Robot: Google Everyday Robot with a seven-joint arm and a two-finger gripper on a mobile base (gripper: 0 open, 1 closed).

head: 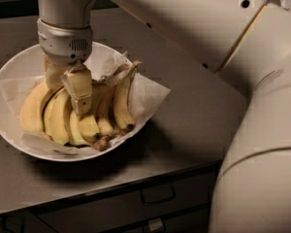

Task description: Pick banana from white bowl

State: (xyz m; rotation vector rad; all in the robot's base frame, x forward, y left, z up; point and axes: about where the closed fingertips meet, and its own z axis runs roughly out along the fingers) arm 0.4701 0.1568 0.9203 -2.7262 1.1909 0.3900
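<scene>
The white bowl (pixel 9 130) is wide and shallow, lined with crumpled white paper, and stands on the grey counter at the left. Several bananas lie in it side by side. A long, curved, pale yellow banana (pixel 58 120) lies left of centre in the bunch. My gripper (pixel 66 92) points straight down into the bowl. Its fingers (pixel 80 92) stand apart and reach down among the bananas, just over that long banana's upper end. The gripper hides the upper ends of the middle bananas.
The bowl stands on a grey counter (pixel 194 110) with drawers (pixel 157 194) below its front edge. My large white arm (pixel 262 130) fills the right side and top of the view. A shorter banana with a brown tip (pixel 121 103) leans at the bunch's right.
</scene>
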